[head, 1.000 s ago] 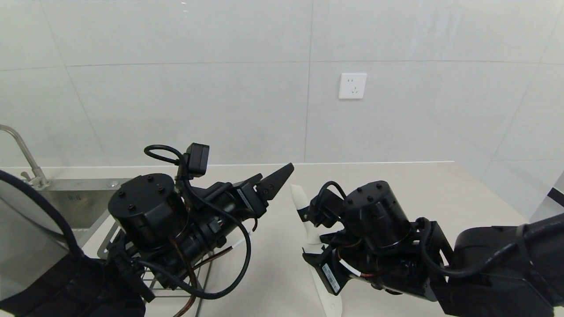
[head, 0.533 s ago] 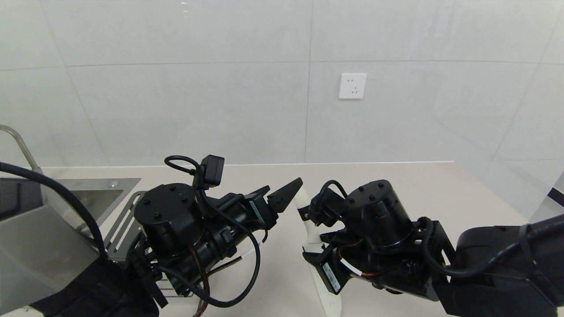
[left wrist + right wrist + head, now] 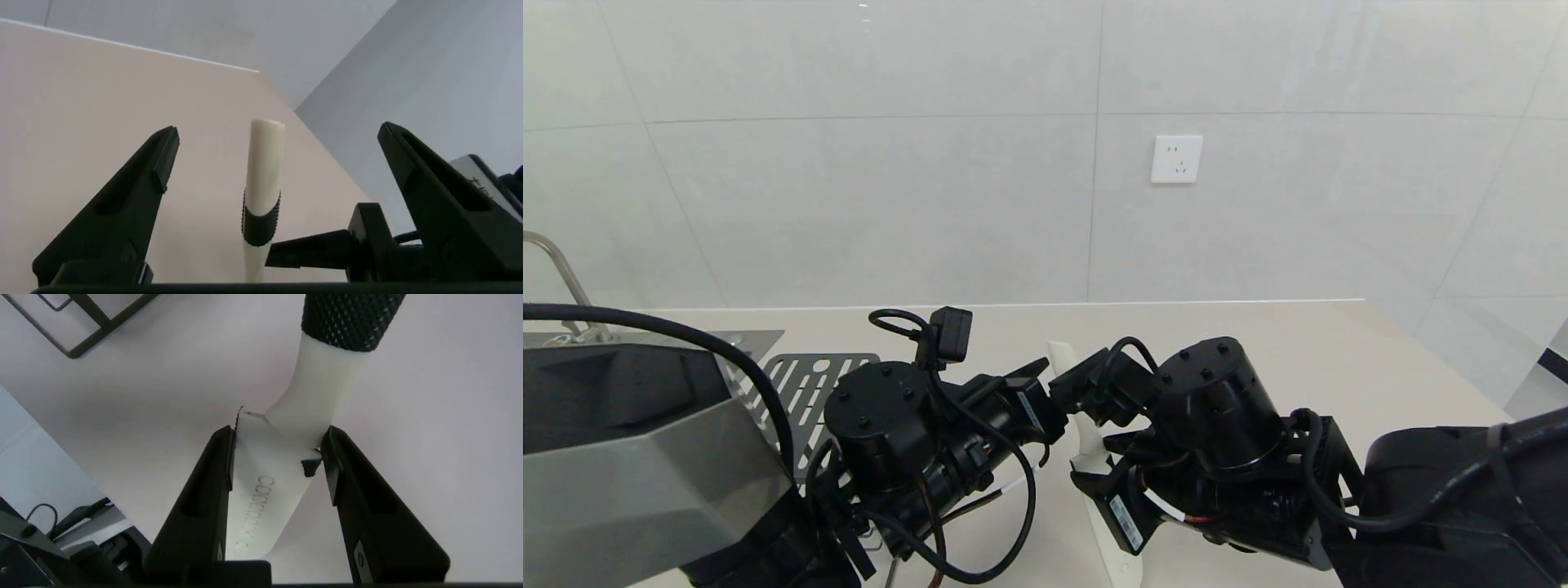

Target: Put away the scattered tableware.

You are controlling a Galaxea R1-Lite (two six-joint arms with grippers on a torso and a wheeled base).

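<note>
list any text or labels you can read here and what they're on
Raised lettering on the white utensil held by the right gripper: turned and partly covered, not surely readable.
Print on the sticker at the right wrist: too small to read.
The wall socket: no text.

White tiled wall [image 3: 890, 163], wall socket [image 3: 1176, 159], beige countertop [image 3: 1339, 343], steel faucet [image 3: 572, 286]

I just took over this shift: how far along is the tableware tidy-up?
Done: nothing visibly stowed yet. In hand: the right hand grips the white utensil by its flat end, and the open left hand brackets its handle, apparently for a handover. Left: the left hand must close, then place it, probably on the metal rack.
</note>
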